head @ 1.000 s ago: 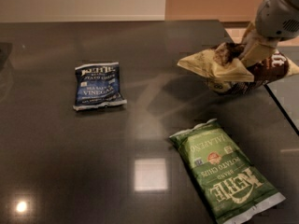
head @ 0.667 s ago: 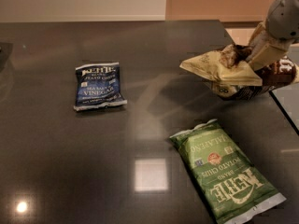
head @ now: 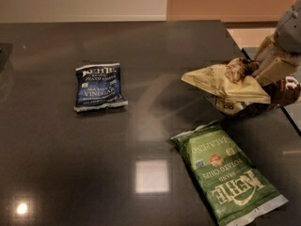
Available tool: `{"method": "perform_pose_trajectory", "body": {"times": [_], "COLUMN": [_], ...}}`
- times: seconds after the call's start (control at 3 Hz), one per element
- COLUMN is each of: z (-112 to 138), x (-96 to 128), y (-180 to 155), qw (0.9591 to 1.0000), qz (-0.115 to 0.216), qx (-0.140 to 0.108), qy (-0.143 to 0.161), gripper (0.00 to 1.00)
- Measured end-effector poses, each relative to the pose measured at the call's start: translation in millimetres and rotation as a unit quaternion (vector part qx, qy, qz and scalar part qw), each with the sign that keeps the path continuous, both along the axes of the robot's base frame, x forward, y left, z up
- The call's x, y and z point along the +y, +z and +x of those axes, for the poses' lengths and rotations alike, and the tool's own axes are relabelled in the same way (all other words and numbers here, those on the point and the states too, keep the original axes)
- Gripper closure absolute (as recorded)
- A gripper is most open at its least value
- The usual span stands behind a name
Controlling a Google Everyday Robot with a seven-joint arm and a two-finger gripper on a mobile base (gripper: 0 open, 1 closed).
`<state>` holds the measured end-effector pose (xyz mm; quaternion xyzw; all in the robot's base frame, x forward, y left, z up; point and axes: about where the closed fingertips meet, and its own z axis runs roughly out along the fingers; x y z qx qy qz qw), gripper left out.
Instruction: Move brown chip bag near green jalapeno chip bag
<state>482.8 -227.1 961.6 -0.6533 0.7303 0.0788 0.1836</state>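
The brown chip bag [head: 225, 83] is crinkled, with a pale tan end pointing left and a dark brown part at the right. It hangs tilted just above the dark table, at the right. My gripper [head: 256, 74] comes in from the upper right and is opening at the bag's middle. The green jalapeno chip bag [head: 229, 172] lies flat on the table at the front right, its far end just below the brown bag, a short gap between them.
A blue Kettle vinegar bag [head: 99, 87] lies flat at the middle left. The dark glossy table [head: 141, 140] has its right edge [head: 282, 112] close behind the brown bag. A light floor and wall lie beyond the far edge.
The gripper and the brown bag have shifted slightly right and down, closer to the green bag. The green and blue bags have not moved.
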Motion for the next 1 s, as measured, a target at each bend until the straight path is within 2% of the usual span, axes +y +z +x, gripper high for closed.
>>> {"method": "perform_pose_trajectory", "body": {"times": [0.33, 0.67, 1.0], "z": [-8, -2, 2], "x": [2, 4, 6], "y": [0, 1, 2], "qw": [0.9999, 1.0, 0.9999], "qz": [0.006, 0.008, 0.01], "qx": [0.01, -0.002, -0.01], "qy": [0.007, 0.004, 0.002], "gripper": [0.14, 0.0, 0.0]}}
